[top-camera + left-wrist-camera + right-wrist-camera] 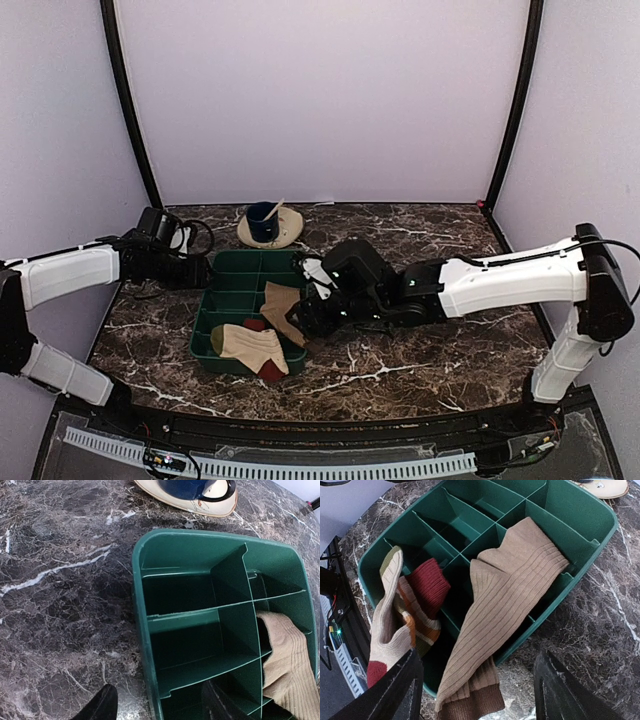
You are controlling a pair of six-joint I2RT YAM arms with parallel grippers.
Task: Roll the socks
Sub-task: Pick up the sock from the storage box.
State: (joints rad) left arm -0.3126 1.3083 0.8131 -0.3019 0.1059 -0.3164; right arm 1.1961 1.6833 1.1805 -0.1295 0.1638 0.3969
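Note:
Two tan socks lie across a green divided tray. One ribbed tan sock drapes over the tray's right rim, its brown cuff hanging onto the table; it also shows in the top view and the left wrist view. The other sock, with red, orange and olive patches, lies over the tray's near end. My right gripper is open, its fingers on either side of the brown cuff, just above it. My left gripper is open, straddling the tray's left wall.
A beige saucer with a blue cup and a spoon stands behind the tray. The table is dark marble. Purple walls close in the back and sides. A black front rail runs along the near edge.

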